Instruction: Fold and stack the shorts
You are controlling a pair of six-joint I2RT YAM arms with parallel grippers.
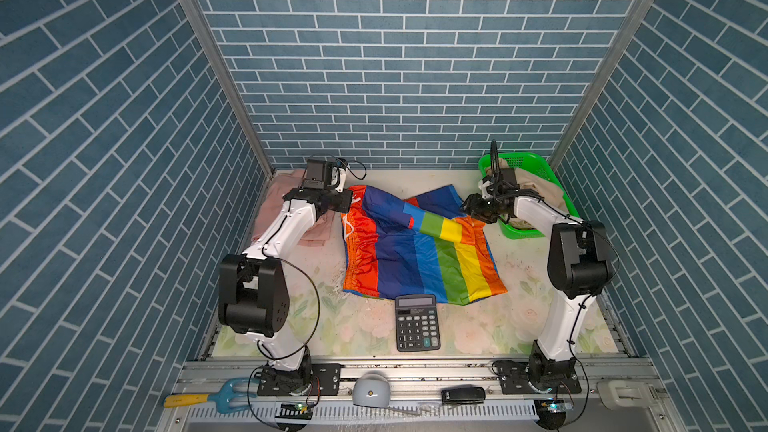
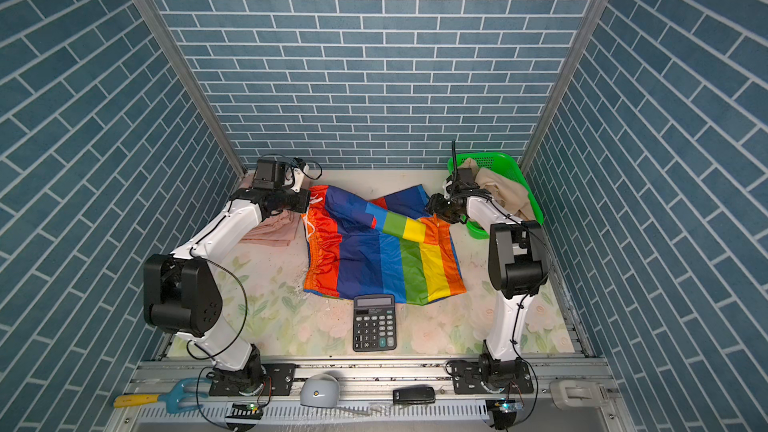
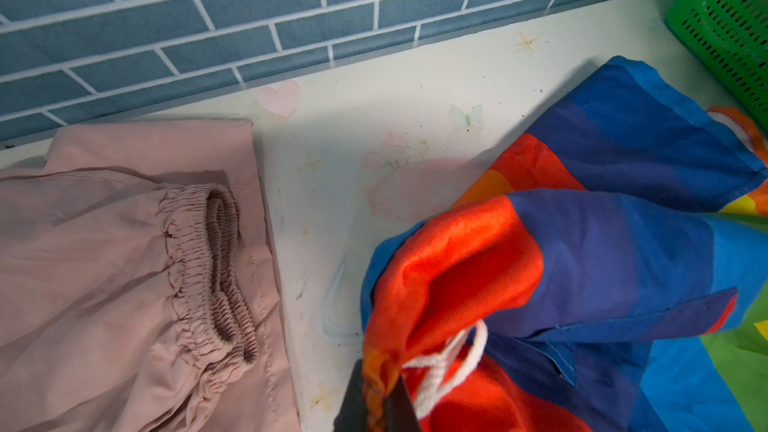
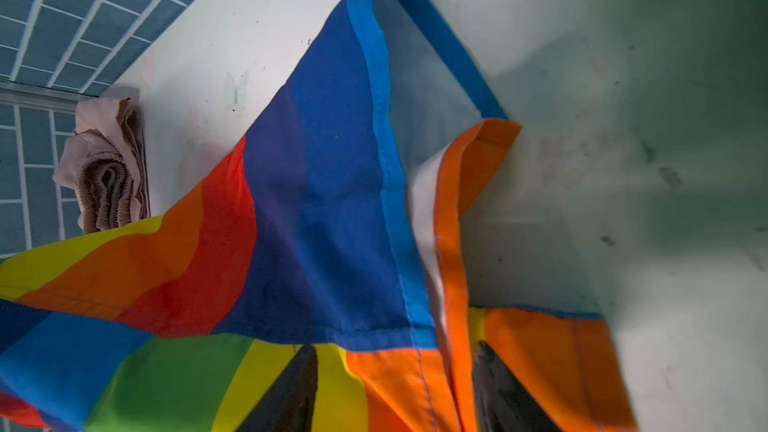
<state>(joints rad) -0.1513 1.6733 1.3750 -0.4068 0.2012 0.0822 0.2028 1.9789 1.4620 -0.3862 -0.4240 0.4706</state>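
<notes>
The rainbow-striped shorts [image 1: 415,251] [image 2: 374,255] lie spread across the middle of the table, with one leg folded over on top. My left gripper [image 3: 380,392] [image 1: 347,201] is shut on their orange waistband corner, beside the white drawstring [image 3: 444,363]. My right gripper [image 4: 395,351] [image 1: 467,207] is open at the far right corner, its fingers [image 4: 291,388] apart over the orange hem. The pale pink shorts [image 1: 274,209] [image 3: 104,263] lie folded at the far left, partly under my left arm. The beige shorts [image 1: 540,189] [image 2: 498,189] sit in the basket.
The green mesh basket [image 1: 523,160] [image 3: 731,27] stands at the far right corner, behind my right wrist. A black calculator [image 1: 417,328] [image 2: 374,322] lies just in front of the rainbow shorts, touching their near edge. Brick-patterned walls close in the back and both sides.
</notes>
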